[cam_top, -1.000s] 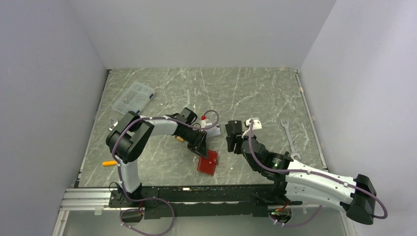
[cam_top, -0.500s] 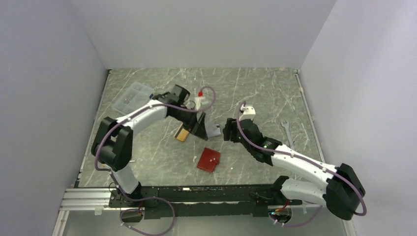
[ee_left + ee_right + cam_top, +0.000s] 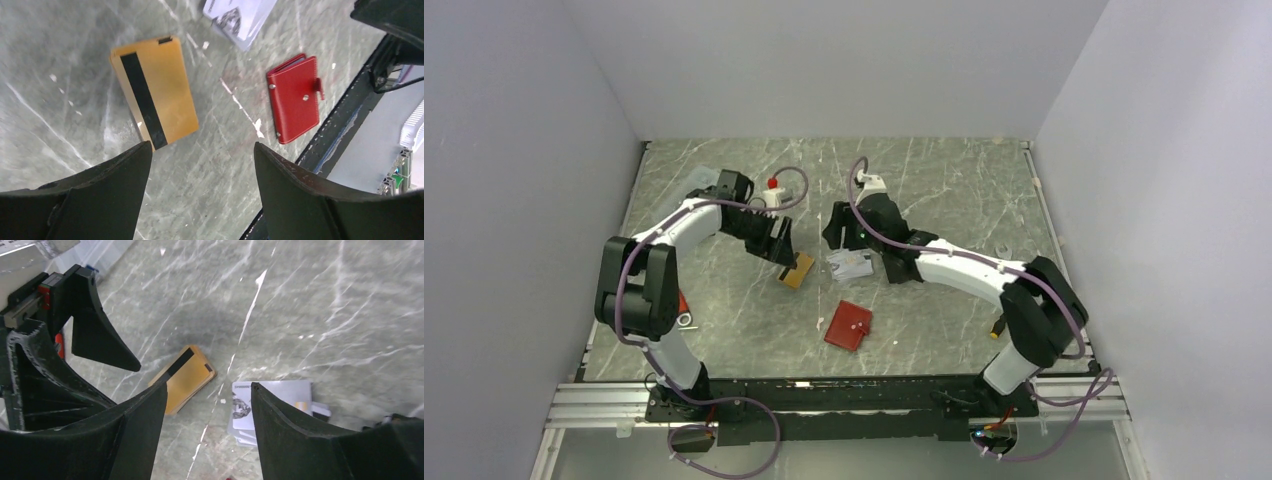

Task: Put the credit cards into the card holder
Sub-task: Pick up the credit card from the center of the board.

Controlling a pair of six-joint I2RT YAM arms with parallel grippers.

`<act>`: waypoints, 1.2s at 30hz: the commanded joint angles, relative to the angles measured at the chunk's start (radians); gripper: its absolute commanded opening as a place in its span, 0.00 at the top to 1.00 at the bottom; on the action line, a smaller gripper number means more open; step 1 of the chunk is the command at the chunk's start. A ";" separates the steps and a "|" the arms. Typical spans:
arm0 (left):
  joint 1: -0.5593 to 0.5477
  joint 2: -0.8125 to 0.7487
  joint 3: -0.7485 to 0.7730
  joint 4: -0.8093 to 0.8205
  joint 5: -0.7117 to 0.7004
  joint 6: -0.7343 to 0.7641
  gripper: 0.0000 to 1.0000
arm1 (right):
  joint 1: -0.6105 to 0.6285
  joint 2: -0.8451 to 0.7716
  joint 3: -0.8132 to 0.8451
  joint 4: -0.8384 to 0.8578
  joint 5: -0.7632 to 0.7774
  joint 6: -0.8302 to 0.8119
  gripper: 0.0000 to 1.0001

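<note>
The closed dark-red card holder (image 3: 848,325) lies on the marble table, snap tab up; it also shows in the left wrist view (image 3: 295,97). A gold-orange card stack with a dark stripe (image 3: 797,270) (image 3: 152,97) (image 3: 185,377) lies behind and left of it. A small pile of silver-white cards (image 3: 849,264) (image 3: 240,17) (image 3: 272,405) lies to the right of the gold ones. My left gripper (image 3: 779,242) (image 3: 202,147) is open and empty, above the table just left of the gold cards. My right gripper (image 3: 839,232) (image 3: 208,386) is open and empty, hovering just behind the silver cards.
A clear plastic organiser box (image 3: 100,255) sits at the back left, mostly behind my left arm. A wrench (image 3: 1007,248) lies at the right. A small red item (image 3: 682,300) lies near the left arm's elbow. A black rail (image 3: 844,385) runs along the near edge.
Both grippers moved away from the card holder toward the back. The left swung back-left, uncovering the gold cards; the right reached back and left to the silver cards. The cards and holder have not moved.
</note>
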 commanded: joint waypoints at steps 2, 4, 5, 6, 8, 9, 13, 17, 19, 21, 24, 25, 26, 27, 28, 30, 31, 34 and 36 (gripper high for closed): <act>0.019 -0.003 -0.080 0.162 -0.065 -0.082 0.21 | 0.037 0.085 0.023 0.114 -0.096 0.084 0.42; 0.044 0.010 -0.093 0.188 -0.071 -0.098 0.22 | 0.059 0.103 0.014 0.132 -0.095 0.090 0.49; 0.056 0.013 -0.102 0.201 -0.073 -0.101 0.22 | 0.065 0.111 0.006 0.140 -0.096 0.097 0.53; 0.066 0.013 -0.108 0.213 -0.069 -0.101 0.22 | 0.069 0.114 -0.002 0.151 -0.096 0.104 0.58; 0.076 0.018 -0.114 0.225 -0.059 -0.095 0.22 | 0.075 0.118 -0.015 0.178 -0.095 0.115 0.65; 0.076 0.023 -0.117 0.231 -0.053 -0.092 0.22 | 0.074 0.123 -0.017 0.183 -0.095 0.122 0.68; 0.077 0.061 -0.116 0.248 -0.002 -0.079 0.25 | 0.085 0.156 -0.022 0.215 -0.138 0.146 0.76; 0.078 0.078 -0.123 0.281 0.024 -0.078 0.27 | 0.101 0.208 -0.010 0.230 -0.160 0.162 0.87; 0.078 0.083 -0.126 0.295 0.028 -0.082 0.29 | 0.103 0.230 -0.005 0.235 -0.169 0.171 0.92; 0.081 0.088 -0.131 0.305 0.036 -0.086 0.31 | 0.103 0.246 -0.001 0.239 -0.176 0.175 0.94; 0.082 0.096 -0.146 0.320 0.038 -0.088 0.33 | 0.107 0.263 0.000 0.243 -0.184 0.175 0.94; 0.082 0.100 -0.149 0.322 0.039 -0.086 0.33 | 0.108 0.267 0.000 0.246 -0.187 0.175 0.94; 0.083 0.104 -0.152 0.324 0.042 -0.086 0.34 | 0.109 0.270 -0.001 0.252 -0.190 0.174 0.94; 0.083 0.109 -0.154 0.327 0.042 -0.087 0.34 | 0.111 0.278 0.000 0.256 -0.192 0.175 0.94; 0.084 0.113 -0.154 0.327 0.046 -0.089 0.34 | 0.112 0.284 0.003 0.259 -0.194 0.176 0.95; 0.085 0.114 -0.156 0.328 0.048 -0.091 0.35 | 0.111 0.297 0.010 0.260 -0.200 0.178 0.95; 0.086 0.111 -0.158 0.333 0.046 -0.095 0.36 | 0.111 0.304 0.014 0.261 -0.201 0.178 0.95; 0.088 0.103 -0.166 0.338 0.039 -0.099 0.39 | 0.112 0.321 0.026 0.260 -0.204 0.178 0.96; 0.088 0.106 -0.167 0.333 0.035 -0.101 0.40 | 0.111 0.334 0.034 0.256 -0.204 0.177 0.96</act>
